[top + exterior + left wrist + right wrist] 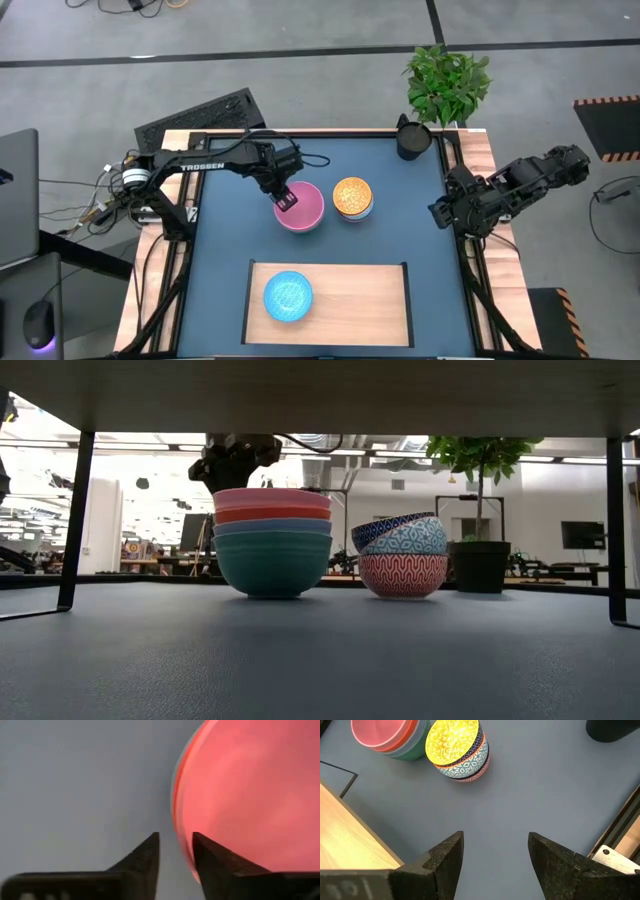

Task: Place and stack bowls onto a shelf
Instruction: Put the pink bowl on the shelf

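Left gripper [287, 201] hangs over the pink bowl [303, 208] topping the nested stack, fingers narrowly apart astride its near rim, one inside, one outside. Pick-up step, I'd say; next it must pinch, lift, carry to the wooden shelf [360, 300]. Right gripper [492, 851] waits, fingers wide.
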`<state>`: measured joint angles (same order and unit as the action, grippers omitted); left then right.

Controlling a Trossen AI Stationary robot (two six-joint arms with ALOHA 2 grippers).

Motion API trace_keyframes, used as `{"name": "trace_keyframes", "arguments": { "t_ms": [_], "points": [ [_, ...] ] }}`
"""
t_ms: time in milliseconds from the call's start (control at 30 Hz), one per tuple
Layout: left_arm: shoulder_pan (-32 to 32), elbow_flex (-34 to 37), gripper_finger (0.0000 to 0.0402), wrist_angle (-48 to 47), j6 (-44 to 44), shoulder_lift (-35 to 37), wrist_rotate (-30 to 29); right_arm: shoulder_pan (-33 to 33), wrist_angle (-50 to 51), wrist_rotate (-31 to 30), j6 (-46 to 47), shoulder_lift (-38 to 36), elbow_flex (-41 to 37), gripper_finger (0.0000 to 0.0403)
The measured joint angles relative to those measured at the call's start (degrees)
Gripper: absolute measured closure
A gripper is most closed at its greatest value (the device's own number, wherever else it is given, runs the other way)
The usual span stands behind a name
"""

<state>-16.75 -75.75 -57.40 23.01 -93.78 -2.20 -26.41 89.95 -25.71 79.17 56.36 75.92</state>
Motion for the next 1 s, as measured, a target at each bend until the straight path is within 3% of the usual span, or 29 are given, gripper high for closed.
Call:
{"name": "trace_keyframes", "arguments": {
  "t_ms": [133,200,733,1000],
  "points": [
    [0.76,0.00,0.0381,0.05,0.27,0.00,0.04,0.00,0.00,0.06,-0.13,0.00,0.00,0.0154],
    [1.04,-0.02,0.0394,0.18,0.83,0.00,0.44,0.00,0.00,0.07,-0.13,0.00,0.00,0.0154],
    [2.58,-8.55,0.0401,-2.72,4.41,0.02,2.31,0.00,0.00,0.07,-0.17,0.00,0.00,0.0154],
    [3.29,-17.75,0.0401,-6.93,7.48,0.02,6.34,-0.12,-0.05,0.04,-0.19,0.00,-0.23,0.0154]
  ]
}}
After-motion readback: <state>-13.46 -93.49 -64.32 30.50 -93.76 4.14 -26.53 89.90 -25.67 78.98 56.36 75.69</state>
